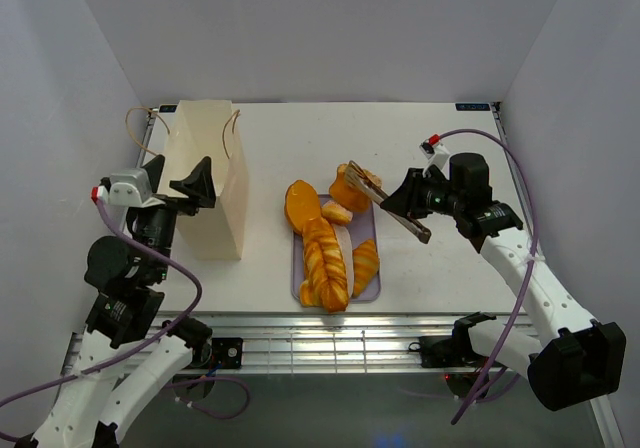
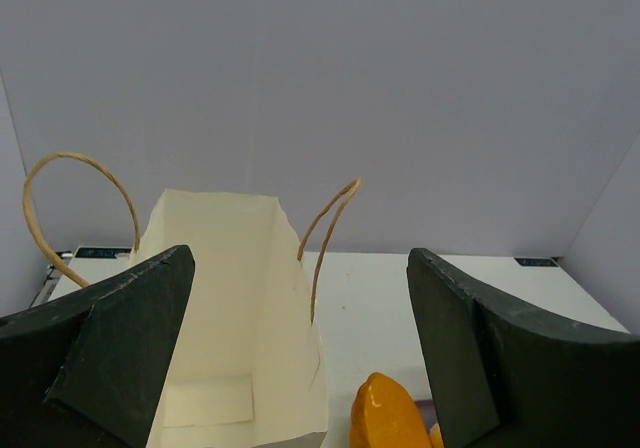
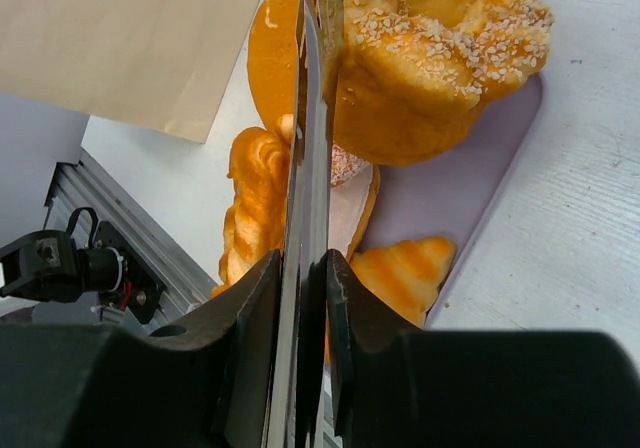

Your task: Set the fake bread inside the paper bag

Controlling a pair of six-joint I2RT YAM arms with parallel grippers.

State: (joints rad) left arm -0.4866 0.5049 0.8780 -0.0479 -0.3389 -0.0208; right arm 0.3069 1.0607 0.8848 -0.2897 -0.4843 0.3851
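Observation:
The fake bread lies on a lilac tray (image 1: 367,230): braided loaves (image 1: 325,263), an oval loaf (image 1: 302,206) and a croissant (image 1: 365,263). My right gripper (image 1: 405,200) is shut on metal tongs (image 1: 385,203), whose blades pinch a sesame bun (image 1: 350,183) at the tray's far end. In the right wrist view the fingers (image 3: 250,308) clamp the tongs (image 3: 312,118) beside the bun (image 3: 430,68), above the croissant (image 3: 405,273). The paper bag (image 1: 205,173) stands open at the left. My left gripper (image 1: 178,180) hangs open at its near edge, empty, framing the bag (image 2: 220,348) and oval loaf (image 2: 385,418).
The bag's cord handles (image 1: 135,128) loop out to either side of its mouth. White walls enclose the table on three sides. A metal rail (image 1: 330,333) runs along the near edge between the arm bases.

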